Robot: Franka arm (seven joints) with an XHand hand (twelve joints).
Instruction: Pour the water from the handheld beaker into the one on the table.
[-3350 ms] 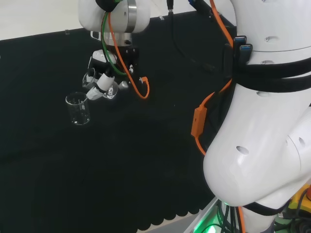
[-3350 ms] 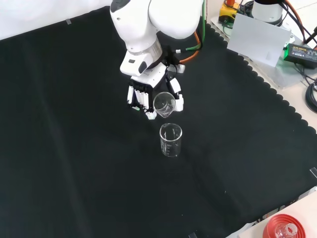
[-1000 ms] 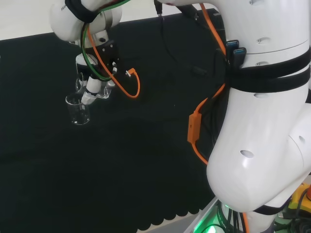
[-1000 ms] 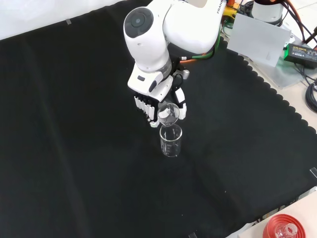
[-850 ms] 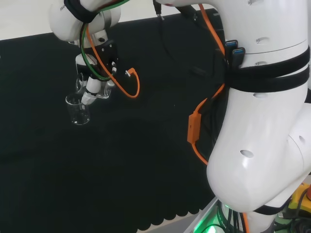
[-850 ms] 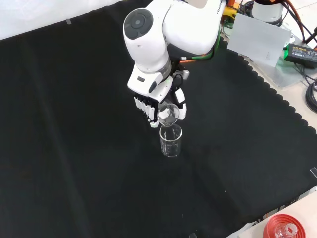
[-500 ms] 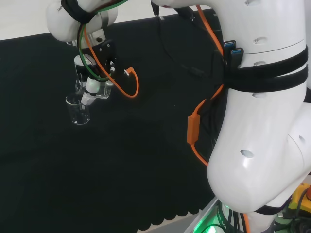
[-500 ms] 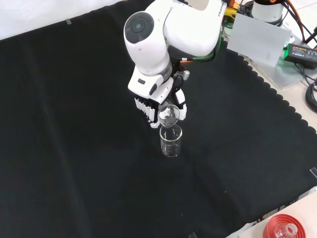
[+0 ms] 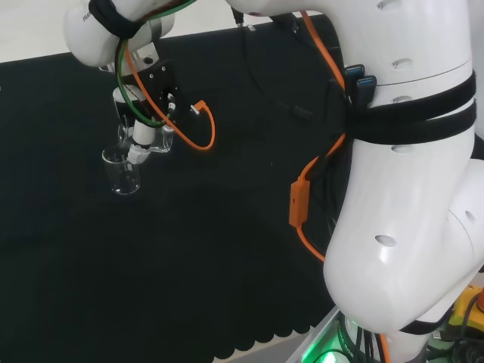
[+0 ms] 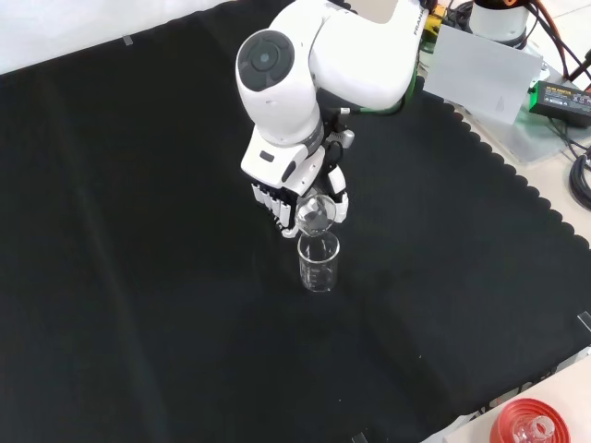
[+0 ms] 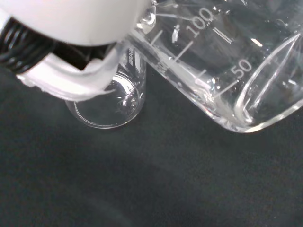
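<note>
Hand [image 10: 288, 196] tipped held beaker [image 10: 314, 216] further; table beaker [image 10: 319, 262] directly beneath.

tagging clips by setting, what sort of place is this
Probably a robotics lab bench set up for glassware handling: a black cloth cover, a white robot arm, and a clear glass graduated beaker tilted over another clear glass beaker.

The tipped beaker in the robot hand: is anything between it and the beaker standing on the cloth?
Nothing visible. The tipped beaker in the robot hand hangs just above the open standing beaker.
</note>
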